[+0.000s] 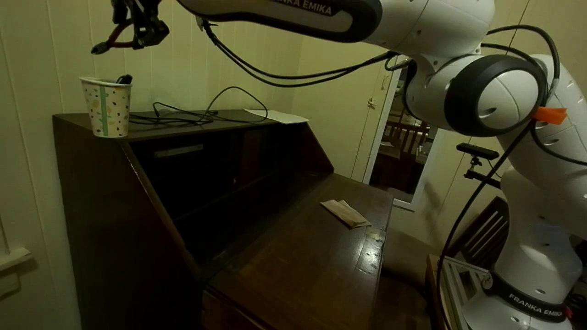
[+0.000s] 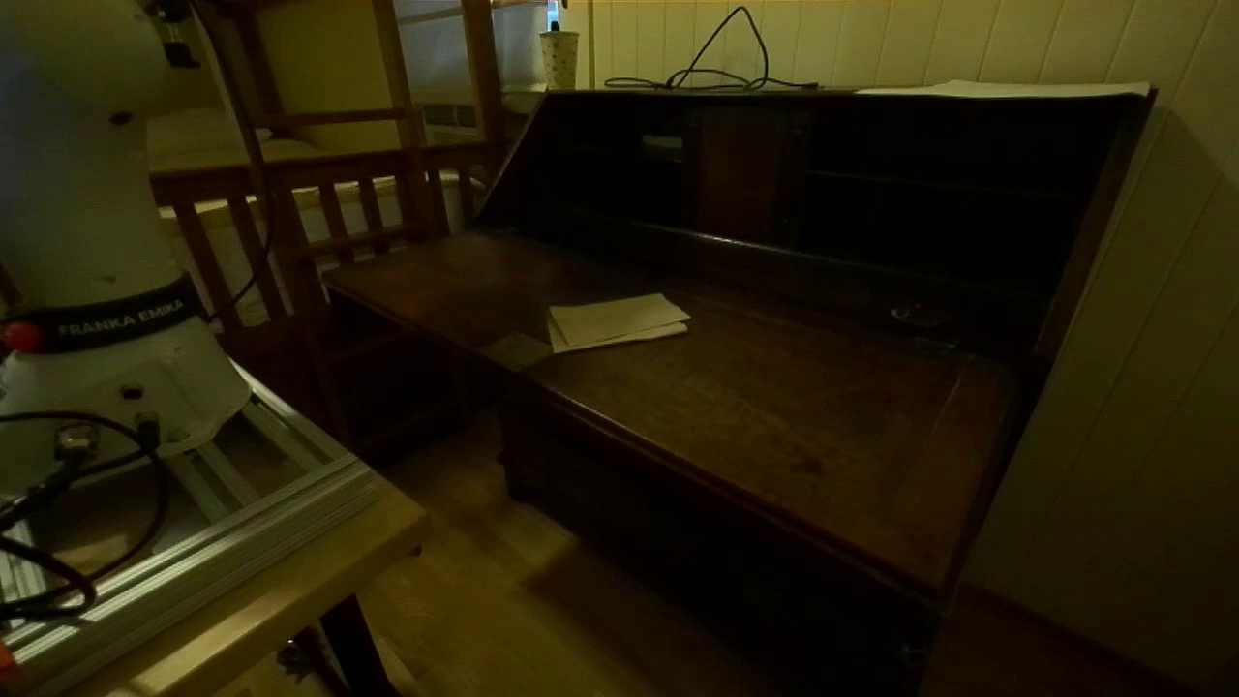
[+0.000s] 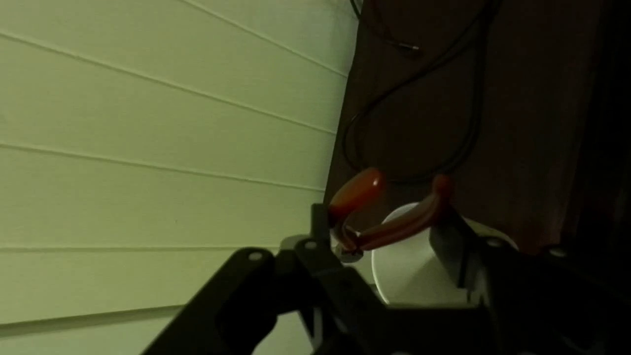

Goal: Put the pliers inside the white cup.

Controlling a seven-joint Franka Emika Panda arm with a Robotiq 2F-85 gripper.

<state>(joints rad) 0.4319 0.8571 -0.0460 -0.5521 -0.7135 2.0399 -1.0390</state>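
The pliers point(image 1: 120, 44), with red handles and a dark head, are in my gripper point(image 1: 134, 34). In an exterior view they stick out of the fingers, above the white cup's rim and apart from it. In the wrist view the gripper's fingers point(image 3: 383, 226) bear on the two spread handles of the pliers point(image 3: 398, 230). The white cup point(image 1: 107, 110), dotted and tapered, stands upright on the desk's top. It also shows in an exterior view point(image 2: 559, 60). In the wrist view the cup's pale inside point(image 3: 409, 268) shows behind the pliers, partly hidden by the gripper.
A small dark thing point(image 1: 124, 79) shows at the cup's rim; I cannot tell what it is. Looping black cables point(image 1: 206, 114) and a white sheet point(image 1: 282, 116) lie on the desk's top. Folded paper point(image 1: 346, 213) lies on the desk's lower surface. A panelled wall point(image 3: 197, 207) stands behind.
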